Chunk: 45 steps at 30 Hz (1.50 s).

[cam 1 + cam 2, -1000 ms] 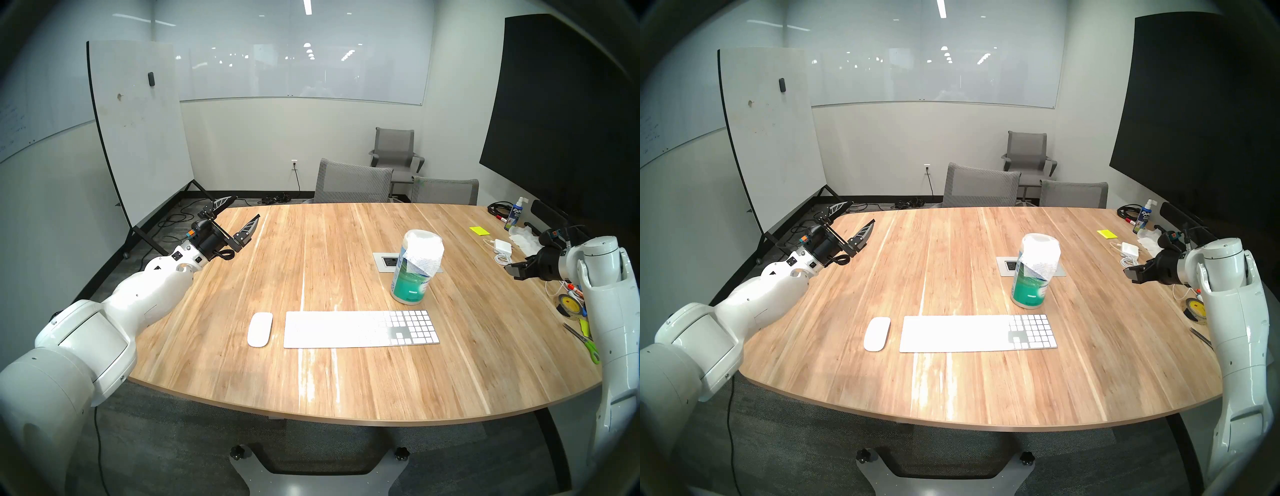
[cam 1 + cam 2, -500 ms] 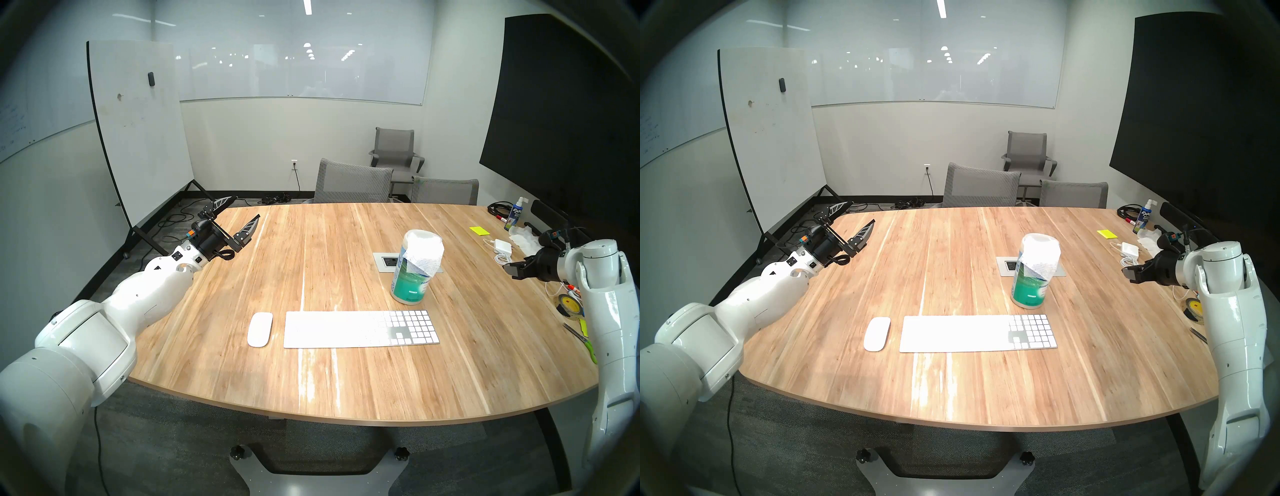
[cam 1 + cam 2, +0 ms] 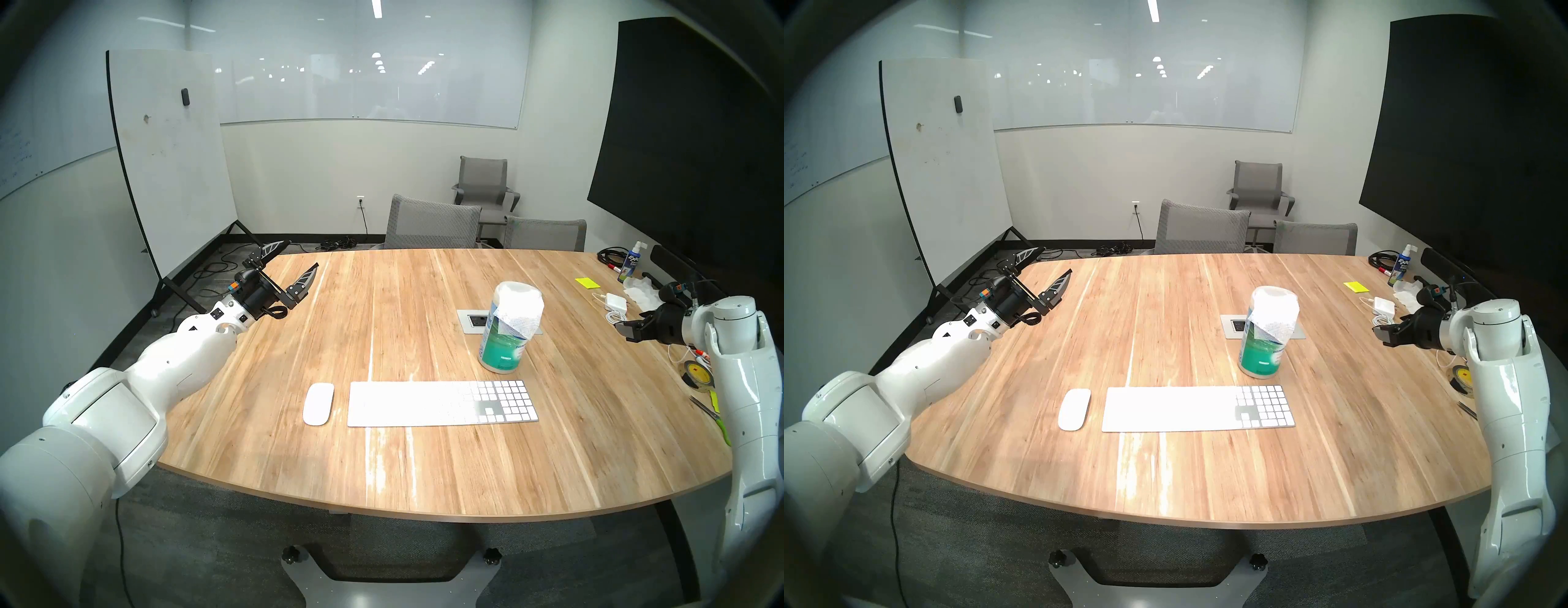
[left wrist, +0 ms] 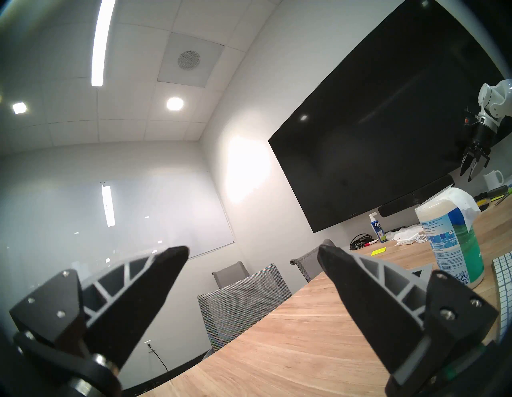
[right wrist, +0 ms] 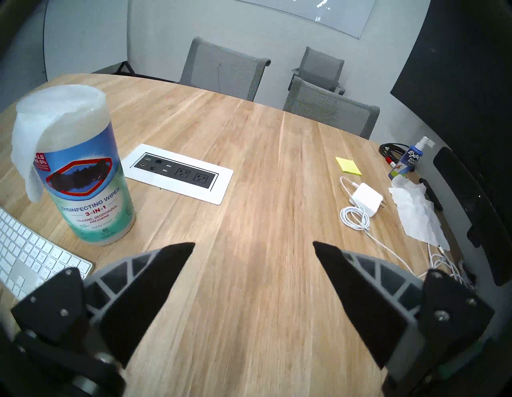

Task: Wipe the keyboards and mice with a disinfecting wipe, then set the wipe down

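Note:
The white keyboard (image 3: 443, 403) lies near the table's front edge, with the white mouse (image 3: 318, 403) just to its left. The disinfecting wipe (image 3: 522, 320) sticks out of the blue-green canister (image 3: 502, 352) behind the keyboard and hangs down its side; it also shows in the right wrist view (image 5: 27, 155). My left gripper (image 3: 303, 253) is open and empty above the table's far left edge. My right gripper (image 3: 628, 329) is open and empty above the table's right side, well to the right of the canister (image 5: 91, 194). Both wrist views show spread fingers (image 4: 155, 291) (image 5: 155, 291).
A white outlet panel (image 3: 471, 329) is set into the table behind the canister. At the right lie a white power adapter with cable (image 3: 615, 302), a crumpled tissue (image 3: 640, 295), yellow sticky notes (image 3: 585, 282), a spray bottle (image 3: 632, 263), tape and scissors (image 3: 712, 414). Grey chairs (image 3: 432, 223) stand at the far edge.
My right arm has shifted slightly to the left and its gripper has moved a little with it. The left arm and the things on the table have not moved.

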Each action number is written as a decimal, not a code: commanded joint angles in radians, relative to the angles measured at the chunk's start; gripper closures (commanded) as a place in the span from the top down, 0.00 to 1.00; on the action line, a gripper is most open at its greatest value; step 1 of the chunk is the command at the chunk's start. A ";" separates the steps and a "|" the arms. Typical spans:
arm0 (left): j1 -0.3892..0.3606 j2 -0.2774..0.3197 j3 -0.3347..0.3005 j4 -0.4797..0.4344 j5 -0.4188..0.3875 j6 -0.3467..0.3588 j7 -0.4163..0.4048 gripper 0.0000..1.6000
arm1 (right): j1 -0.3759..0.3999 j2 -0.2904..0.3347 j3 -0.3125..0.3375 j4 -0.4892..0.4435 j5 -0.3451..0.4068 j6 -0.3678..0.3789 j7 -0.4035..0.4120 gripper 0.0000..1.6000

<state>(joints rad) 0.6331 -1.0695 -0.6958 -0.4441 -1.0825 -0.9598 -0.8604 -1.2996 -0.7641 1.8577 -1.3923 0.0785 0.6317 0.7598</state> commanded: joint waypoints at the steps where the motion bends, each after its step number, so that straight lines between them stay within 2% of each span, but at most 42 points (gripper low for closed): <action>1: -0.020 0.001 -0.005 -0.006 -0.002 0.000 0.001 1.00 | 0.036 -0.010 0.007 0.001 0.007 -0.057 -0.010 1.00; 16: -0.020 0.001 -0.005 -0.006 -0.001 0.001 0.001 1.00 | 0.066 -0.010 -0.014 0.048 0.016 -0.106 0.016 1.00; 25: -0.020 0.001 -0.006 -0.006 -0.001 0.001 0.001 1.00 | 0.065 -0.014 -0.010 0.048 0.017 -0.093 0.023 1.00; 33: -0.020 0.001 -0.006 -0.006 -0.001 0.001 0.001 1.00 | 0.053 -0.040 0.012 0.045 0.033 -0.087 0.014 1.00; 45: -0.020 0.001 -0.006 -0.006 -0.001 0.001 0.001 1.00 | 0.066 -0.071 0.020 0.076 0.051 -0.136 0.014 1.00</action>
<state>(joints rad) 0.6335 -1.0696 -0.6960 -0.4441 -1.0815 -0.9597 -0.8604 -1.2578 -0.8307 1.8681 -1.3216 0.1172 0.5250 0.7713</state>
